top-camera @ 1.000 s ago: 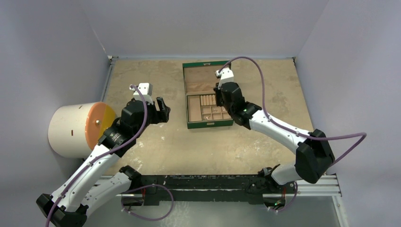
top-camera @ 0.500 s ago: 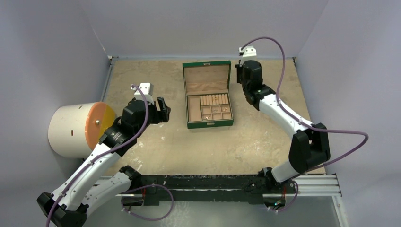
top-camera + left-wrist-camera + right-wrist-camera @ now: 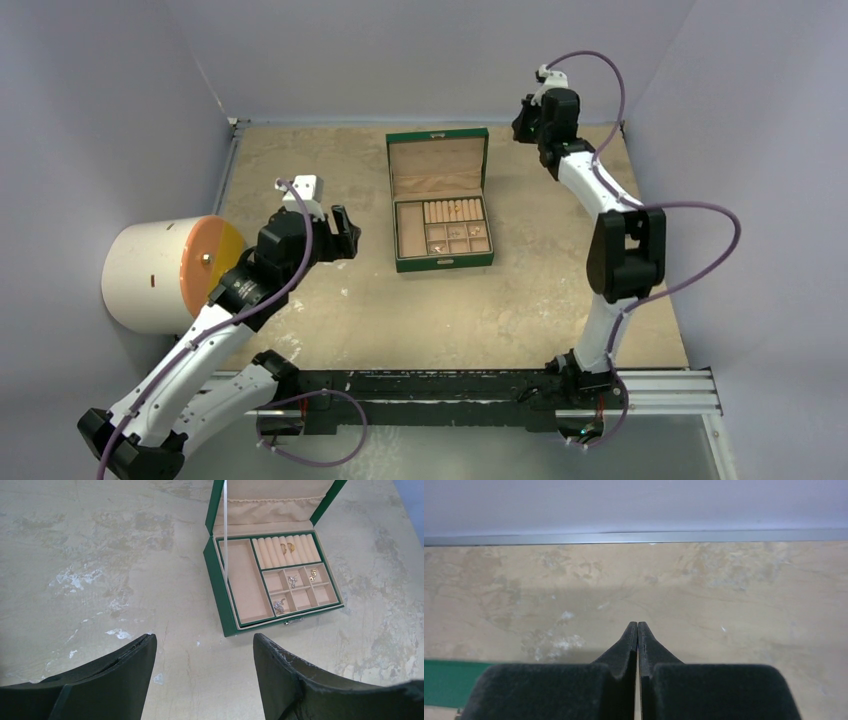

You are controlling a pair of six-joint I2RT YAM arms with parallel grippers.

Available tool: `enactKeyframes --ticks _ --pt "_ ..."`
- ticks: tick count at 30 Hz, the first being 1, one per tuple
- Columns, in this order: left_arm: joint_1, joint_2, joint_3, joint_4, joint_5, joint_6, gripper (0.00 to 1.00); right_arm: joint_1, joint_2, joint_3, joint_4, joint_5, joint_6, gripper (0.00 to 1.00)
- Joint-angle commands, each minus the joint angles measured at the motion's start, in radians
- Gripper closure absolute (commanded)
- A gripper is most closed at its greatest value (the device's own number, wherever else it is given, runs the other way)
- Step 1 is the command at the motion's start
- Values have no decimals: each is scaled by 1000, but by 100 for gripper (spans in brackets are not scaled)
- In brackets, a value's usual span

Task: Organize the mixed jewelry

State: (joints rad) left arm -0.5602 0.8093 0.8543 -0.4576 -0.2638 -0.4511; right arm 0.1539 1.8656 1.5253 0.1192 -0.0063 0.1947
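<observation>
The green box [image 3: 443, 263] lies open at mid-table with its lid up. The mixed jewelry sits in its tan compartments: gold pieces [image 3: 287, 547] on the ring rolls, a silver cluster [image 3: 292, 581], a small gold piece [image 3: 313, 572] and a glittery cluster [image 3: 278, 606]. My left gripper [image 3: 345, 230] is open and empty, left of the box; the left wrist view shows its fingers spread [image 3: 202, 640] over bare table short of the box [image 3: 216, 592]. My right gripper [image 3: 524, 122] is raised near the back right corner, shut with nothing visible between its fingers [image 3: 637, 625].
A white cylinder with an orange face [image 3: 165, 270] lies at the left wall. Grey walls close the table on the left, back and right. A metal rail [image 3: 450, 390] runs along the near edge. A corner of the green box [image 3: 446, 690] shows low left in the right wrist view.
My right arm has moved away from above the box's small compartments and swung to the back right corner. The left arm has not moved.
</observation>
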Motion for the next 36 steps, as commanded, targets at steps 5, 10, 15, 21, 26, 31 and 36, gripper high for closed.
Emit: enactKeyframes --ticks 5,10,15,21,26,31,36 --pt "8 -45 6 27 -11 11 27 -44 200 241 -45 -353 192 100" --pt "8 -45 7 22 -11 9 27 -47 301 308 36 -608 284 100" --pt "8 -50 7 20 -23 6 21 -46 346 300 178 -761 376 100" --pt "8 -55 7 20 -26 4 16 -46 314 215 278 -875 423 100" --pt "8 -58 8 20 -28 2 14 -45 244 84 421 -956 476 100" --pt "8 -58 7 20 -28 -1 12 -42 143 -51 457 -956 471 100" --pt "8 -59 6 20 -26 -3 11 -33 49 -178 452 -932 439 100"
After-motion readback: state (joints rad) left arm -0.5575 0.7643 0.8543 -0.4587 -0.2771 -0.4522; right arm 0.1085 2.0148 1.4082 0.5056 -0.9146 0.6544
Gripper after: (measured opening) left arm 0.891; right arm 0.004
